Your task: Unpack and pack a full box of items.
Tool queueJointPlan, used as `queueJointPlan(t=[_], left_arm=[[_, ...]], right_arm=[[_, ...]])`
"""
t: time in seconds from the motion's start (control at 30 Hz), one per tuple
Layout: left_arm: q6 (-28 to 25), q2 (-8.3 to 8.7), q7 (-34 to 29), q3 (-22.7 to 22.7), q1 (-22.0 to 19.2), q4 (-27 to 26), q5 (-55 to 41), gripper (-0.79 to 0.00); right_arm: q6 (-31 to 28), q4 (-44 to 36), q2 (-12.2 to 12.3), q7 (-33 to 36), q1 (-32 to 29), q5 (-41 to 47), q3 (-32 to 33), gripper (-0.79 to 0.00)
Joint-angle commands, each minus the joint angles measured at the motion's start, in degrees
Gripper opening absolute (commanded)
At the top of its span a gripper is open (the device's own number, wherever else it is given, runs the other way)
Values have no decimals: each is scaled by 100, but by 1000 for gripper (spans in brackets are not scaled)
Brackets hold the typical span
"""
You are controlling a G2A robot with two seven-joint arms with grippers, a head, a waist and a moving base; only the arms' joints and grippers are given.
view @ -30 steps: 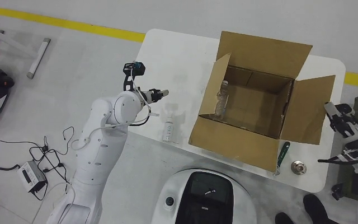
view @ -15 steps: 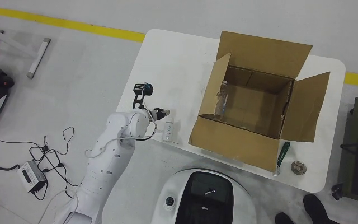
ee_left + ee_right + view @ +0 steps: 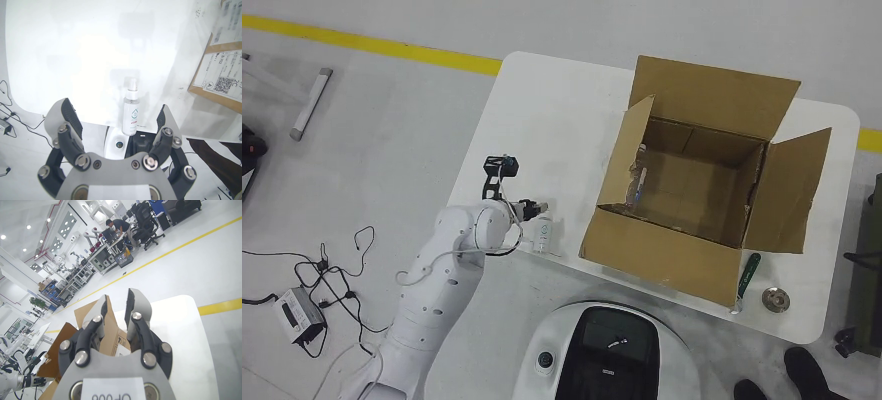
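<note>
Poises the left gripper point(image 3: 115, 105), fingers spread wide, just beside the clear plastic spray bottle with a white nozzle point(image 3: 131, 117). Finds it lying on the white table point(image 3: 552, 110) by the near edge, left of the open brown cardboard box point(image 3: 657, 258). Holds the right gripper point(image 3: 118, 296) with fingers slightly parted, pinching nothing.

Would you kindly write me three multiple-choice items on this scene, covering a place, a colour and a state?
1. The spray bottle lies: A on the table beside the box; B inside the box; C on the floor.
2. The tool has a handle that is: A red; B green; C yellow.
3. The left hand is: A shut on the bottle; B shut on a flap; C open.
A, it rests on the table; B, green shows right of the box; C, its fingers stand apart, empty.
</note>
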Motion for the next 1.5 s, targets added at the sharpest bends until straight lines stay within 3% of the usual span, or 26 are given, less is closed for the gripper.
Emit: queueJointPlan(t=[0.0, 0.23, 0.33, 0.83, 1.47], left_arm=[[-118, 18, -151, -2, 149, -133, 14, 0], [-827, 73, -184, 280, 620, -272, 472, 0], [-874, 59, -52, 425, 667, -183, 514, 0], [-521, -59, -12, 838, 280, 458, 488, 0], [-563, -131, 237, 1001, 88, 1015, 499, 0]], right_arm=[[-15, 21, -1, -8, 0, 7, -13, -705], [-96, 107, 3, 6, 24, 57, -49, -699], [-140, 120, 7, 45, 30, 82, -49, -699], [-174, 92, 27, 144, 0, 111, 34, -705], [-102, 9, 26, 115, -128, 161, 83, -730]])
